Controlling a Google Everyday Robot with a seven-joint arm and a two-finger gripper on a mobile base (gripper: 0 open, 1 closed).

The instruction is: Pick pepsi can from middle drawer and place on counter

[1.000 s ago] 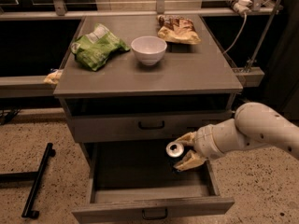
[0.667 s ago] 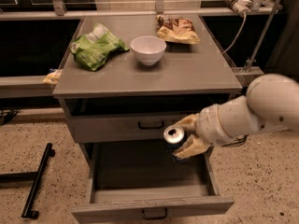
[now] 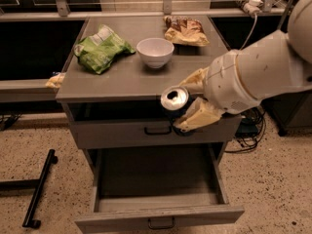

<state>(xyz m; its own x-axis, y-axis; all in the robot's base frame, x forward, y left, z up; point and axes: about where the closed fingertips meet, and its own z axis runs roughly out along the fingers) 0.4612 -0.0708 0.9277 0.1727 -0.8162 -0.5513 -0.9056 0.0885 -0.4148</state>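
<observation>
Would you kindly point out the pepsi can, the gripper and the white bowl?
pepsi can [image 3: 174, 97]: camera view, its silver top.
gripper [image 3: 186, 106]: camera view, between its fingers, which hold the can at the front edge of the counter [image 3: 122, 78].
white bowl [image 3: 155, 58]: camera view, its front wall.

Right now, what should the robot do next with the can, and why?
Probably move the can forward past the counter edge, to place it on the counter. The gripper, shut on the can, hangs in front of that edge, above the open drawer, and the can's top is well above the surface.
</observation>
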